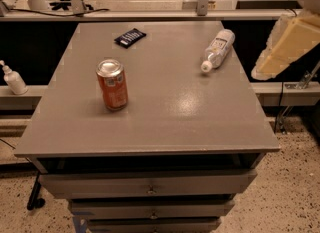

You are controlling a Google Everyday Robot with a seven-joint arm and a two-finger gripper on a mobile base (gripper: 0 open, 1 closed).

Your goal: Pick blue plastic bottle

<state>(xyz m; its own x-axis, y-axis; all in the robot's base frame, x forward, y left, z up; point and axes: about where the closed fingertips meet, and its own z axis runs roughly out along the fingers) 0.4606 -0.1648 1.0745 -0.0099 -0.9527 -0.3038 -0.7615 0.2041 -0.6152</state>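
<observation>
The blue plastic bottle (217, 50) is a small clear bottle with a white cap and white label. It lies on its side at the back right of the grey table (170, 122), cap pointing toward the front left. My gripper (286, 48) shows as a pale yellowish shape at the right edge of the view. It is off the table's right side, apart from the bottle and much higher than it.
An orange soda can (112, 84) stands upright left of the table's centre. A black packet (130, 37) lies flat at the back. A white pump-top dispenser bottle (12, 78) stands on a low ledge to the left. Drawers (150, 187) sit below the tabletop.
</observation>
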